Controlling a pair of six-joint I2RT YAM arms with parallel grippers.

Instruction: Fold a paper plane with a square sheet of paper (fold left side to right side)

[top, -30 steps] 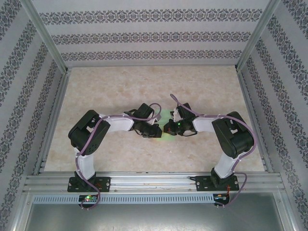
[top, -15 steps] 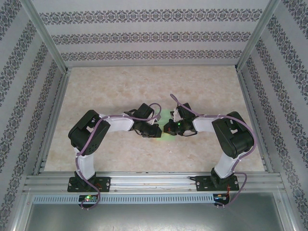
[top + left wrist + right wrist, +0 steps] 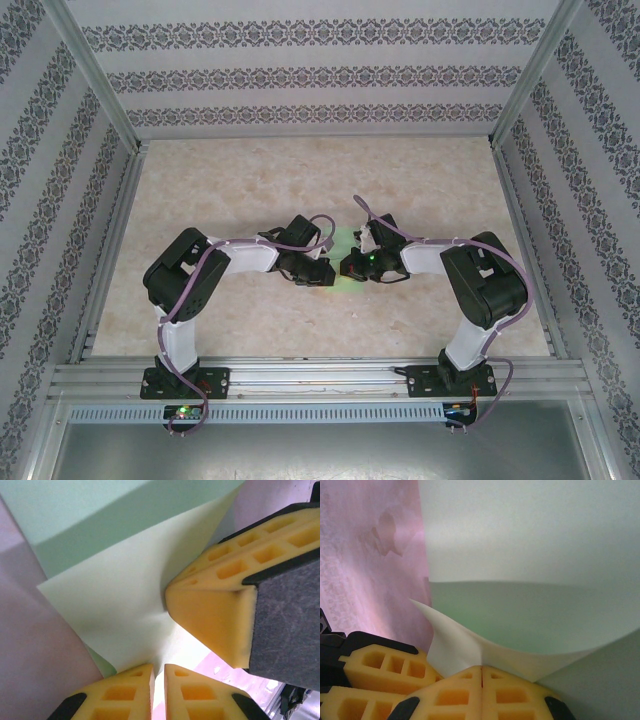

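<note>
Light-green square sheet of paper [image 3: 125, 595] is pinched by the right tool [image 3: 481, 672], edge curling up.

One square sheet of paper [image 3: 125, 590], light green. Two arms: left arm [image 3: 190, 290], right arm [image 3: 480, 285]. Two grippers: left gripper [image 3: 159, 667], right gripper [image 3: 481, 667]. Two yellow fingers [image 3: 210, 610] per gripper, four total. One table [image 3: 250, 180]. Three patterned walls [image 3: 320, 75]. Two wrist cables, purple.
</note>
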